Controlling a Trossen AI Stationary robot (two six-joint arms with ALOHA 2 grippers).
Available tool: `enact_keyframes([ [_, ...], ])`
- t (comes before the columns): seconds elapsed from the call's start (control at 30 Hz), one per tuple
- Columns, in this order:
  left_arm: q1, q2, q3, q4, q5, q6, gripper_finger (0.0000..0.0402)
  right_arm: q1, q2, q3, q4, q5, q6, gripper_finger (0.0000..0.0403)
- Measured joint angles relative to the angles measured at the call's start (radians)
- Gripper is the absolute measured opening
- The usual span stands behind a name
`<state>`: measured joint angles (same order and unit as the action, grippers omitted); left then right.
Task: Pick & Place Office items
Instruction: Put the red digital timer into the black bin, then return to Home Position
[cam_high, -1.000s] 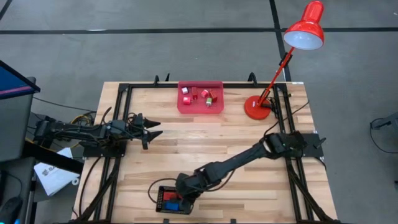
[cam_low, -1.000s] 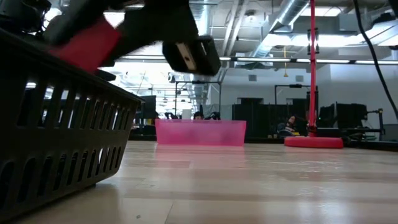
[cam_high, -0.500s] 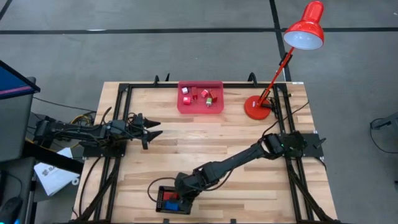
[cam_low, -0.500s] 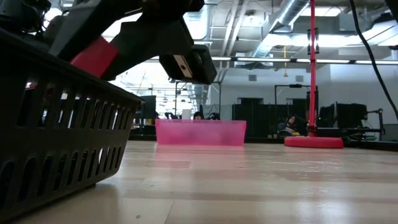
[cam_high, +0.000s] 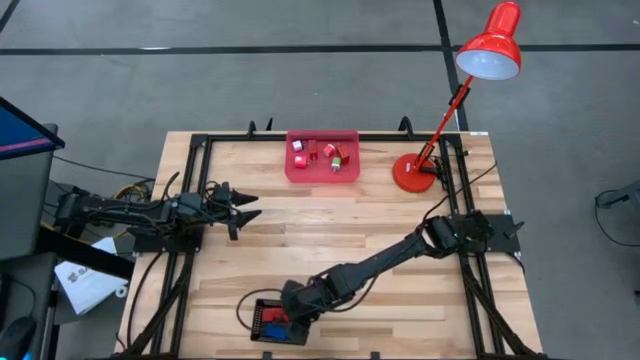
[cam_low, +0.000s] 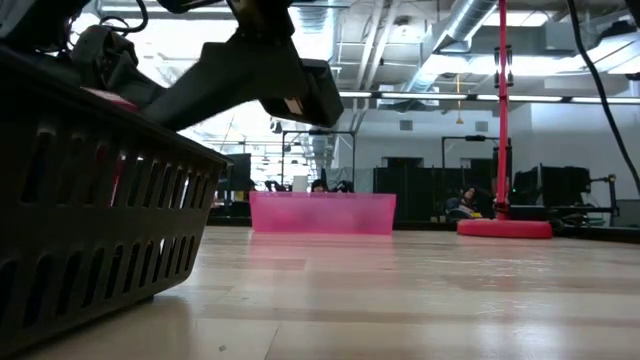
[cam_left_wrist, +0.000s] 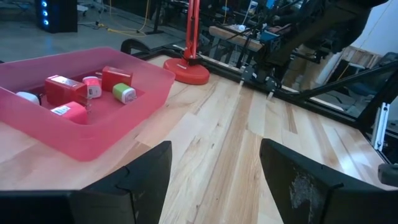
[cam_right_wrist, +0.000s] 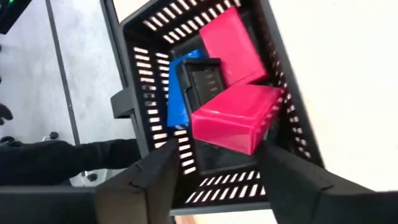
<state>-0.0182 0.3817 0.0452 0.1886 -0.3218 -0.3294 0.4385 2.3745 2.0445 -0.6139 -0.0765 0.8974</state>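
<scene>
Wooden table (cam_high: 330, 225): right end effector (cam_right_wrist: 214, 163) above black basket (cam_right_wrist: 283, 81), fingers apart.

Black basket (cam_low: 90, 200): cut off by the low view's left edge, contents reduced to red slivers behind its slats; in the high view the right gripper (cam_high: 290, 318) above it covers part of the interior, jaw state not readable there. Blue block (cam_right_wrist: 180, 93): partly hidden beneath a black rectangle (cam_right_wrist: 202, 81) and the red block (cam_right_wrist: 233, 118) just ahead of the right fingertips. Pink bin (cam_high: 321, 156) pieces, well beyond the left gripper (cam_high: 245, 207): too small to identify from above.
</scene>
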Motion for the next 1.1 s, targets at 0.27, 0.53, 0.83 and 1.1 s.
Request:
enact_keyframes([
  [0.27, 0.000, 0.000, 0.000, 0.000, 0.003, 0.000, 0.0241, 0.061, -0.060, -0.007, -0.145, 0.120, -0.100, 0.0229],
  [0.53, 0.000, 0.000, 0.000, 0.005, 0.003, 0.000, 0.0241, 0.104, -0.355, -0.237, -0.266, 0.407, -0.123, 0.0215],
  [0.83, 0.000, 0.000, 0.000, 0.008, 0.002, 0.000, 0.0241, 0.037, -0.789, -0.804, 0.182, 0.363, -0.104, 0.0208],
  [1.1, 0.000, 0.000, 0.000, 0.008, -0.002, 0.000, 0.0241, -0.076, -1.025, -1.197, 0.503, 0.254, -0.227, 0.0207],
])
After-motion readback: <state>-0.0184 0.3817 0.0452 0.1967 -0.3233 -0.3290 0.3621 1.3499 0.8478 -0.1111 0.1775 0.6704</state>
